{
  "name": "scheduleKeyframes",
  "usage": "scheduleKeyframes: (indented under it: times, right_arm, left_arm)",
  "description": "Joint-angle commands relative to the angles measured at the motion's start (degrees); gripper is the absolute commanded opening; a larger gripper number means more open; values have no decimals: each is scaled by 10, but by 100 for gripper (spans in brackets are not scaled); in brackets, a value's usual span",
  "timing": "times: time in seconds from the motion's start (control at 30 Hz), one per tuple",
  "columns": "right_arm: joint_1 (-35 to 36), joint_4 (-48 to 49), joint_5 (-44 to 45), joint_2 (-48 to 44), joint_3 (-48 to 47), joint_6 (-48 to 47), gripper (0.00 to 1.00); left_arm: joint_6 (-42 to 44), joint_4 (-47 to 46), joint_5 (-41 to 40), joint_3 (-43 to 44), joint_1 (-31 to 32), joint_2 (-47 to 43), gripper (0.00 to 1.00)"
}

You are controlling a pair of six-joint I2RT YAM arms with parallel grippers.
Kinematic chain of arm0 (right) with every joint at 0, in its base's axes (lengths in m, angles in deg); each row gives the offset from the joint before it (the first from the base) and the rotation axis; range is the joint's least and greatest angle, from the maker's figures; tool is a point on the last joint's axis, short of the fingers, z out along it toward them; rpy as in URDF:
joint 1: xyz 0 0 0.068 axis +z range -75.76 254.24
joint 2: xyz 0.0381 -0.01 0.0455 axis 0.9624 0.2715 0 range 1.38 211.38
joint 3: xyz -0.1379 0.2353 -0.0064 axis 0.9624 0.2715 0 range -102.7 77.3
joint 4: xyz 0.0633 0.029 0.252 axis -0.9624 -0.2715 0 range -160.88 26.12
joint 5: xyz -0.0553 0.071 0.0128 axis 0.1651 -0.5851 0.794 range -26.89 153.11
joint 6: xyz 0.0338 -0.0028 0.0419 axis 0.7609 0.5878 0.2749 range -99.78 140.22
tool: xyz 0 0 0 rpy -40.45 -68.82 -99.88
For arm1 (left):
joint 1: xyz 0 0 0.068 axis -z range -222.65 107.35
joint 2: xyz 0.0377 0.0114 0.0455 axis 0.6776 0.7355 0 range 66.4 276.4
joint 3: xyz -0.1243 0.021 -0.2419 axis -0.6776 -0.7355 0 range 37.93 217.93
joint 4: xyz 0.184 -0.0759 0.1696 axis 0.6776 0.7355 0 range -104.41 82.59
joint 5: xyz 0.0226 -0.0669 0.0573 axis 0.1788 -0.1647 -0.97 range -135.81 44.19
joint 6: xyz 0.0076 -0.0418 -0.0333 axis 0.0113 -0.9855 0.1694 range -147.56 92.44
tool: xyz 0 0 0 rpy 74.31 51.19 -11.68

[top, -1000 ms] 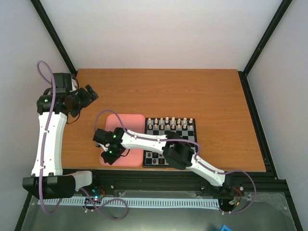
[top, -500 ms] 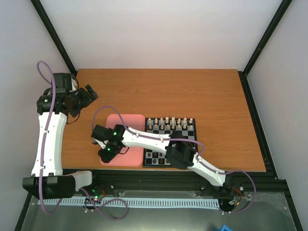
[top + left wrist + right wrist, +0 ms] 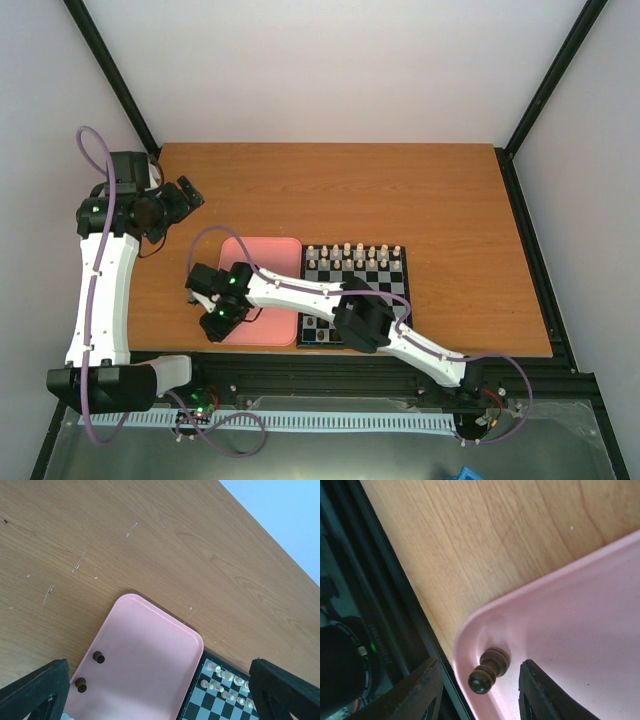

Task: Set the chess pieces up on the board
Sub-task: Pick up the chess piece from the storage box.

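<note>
A glossy dark brown chess piece (image 3: 487,672) is seen between the black fingers (image 3: 420,690) of the right gripper (image 3: 480,664), on a plain pink tray (image 3: 580,620). Beyond those fingers, the table (image 3: 485,540) is marked by orange-brown wood grain. Ahead of the left gripper (image 3: 158,666), likewise black, two further chess pieces (image 3: 99,656) are shown dark brown against the pink. The board (image 3: 205,707) is checked in black and pale grey, perhaps white, and cream-white pieces (image 3: 220,672) are carried on it.
</note>
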Motion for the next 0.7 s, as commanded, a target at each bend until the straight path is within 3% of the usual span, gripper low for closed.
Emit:
scheduleKeyframes:
  times: [0.0,0.43,0.67]
  right_arm:
    - [5,-19,-3,7,-9,0,42]
    - [4,-17,-3,12,-10,0,29]
    - [4,-22,-3,13,-10,-2,18]
  left_arm:
    - [3,-7,-5,3,2,-1,100]
    - [2,-8,-5,-1,2,-2,100]
    - [2,-9,-3,0,2,-1,100]
